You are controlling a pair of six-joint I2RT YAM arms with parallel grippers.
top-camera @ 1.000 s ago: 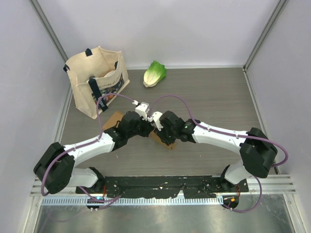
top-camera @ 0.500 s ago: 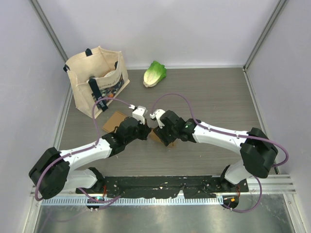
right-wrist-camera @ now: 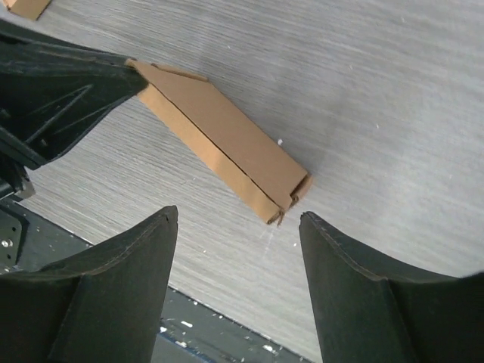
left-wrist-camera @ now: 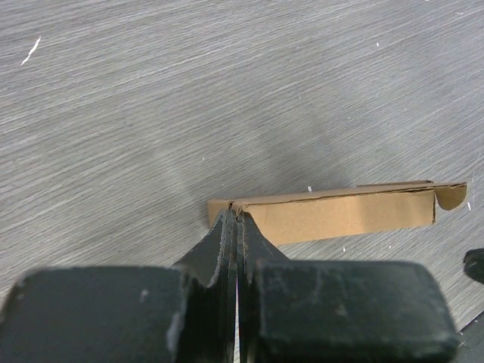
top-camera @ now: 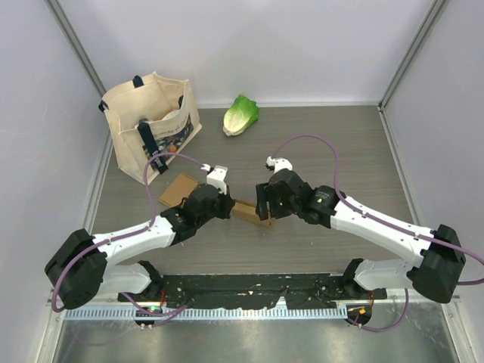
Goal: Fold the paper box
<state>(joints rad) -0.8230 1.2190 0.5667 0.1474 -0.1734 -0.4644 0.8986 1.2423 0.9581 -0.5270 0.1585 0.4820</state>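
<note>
The paper box is an opened-up brown cardboard sleeve lying low over the table centre. My left gripper is shut on its left corner; in the left wrist view the fingertips pinch the cardboard edge, and the box stretches off to the right. My right gripper hovers at the box's right end with its jaws open and nothing between them. In the right wrist view the box lies ahead of the wide-apart fingers, and the gripper is clear of it.
A second, flat cardboard piece lies left of the box. A canvas tote bag with items inside stands at the back left. A head of lettuce lies at the back centre. The black base rail runs along the near edge.
My right gripper has opened, let go of the box and drawn back to the right. The left gripper has kept its pinch and shifted slightly, and the box is at about the same height.
</note>
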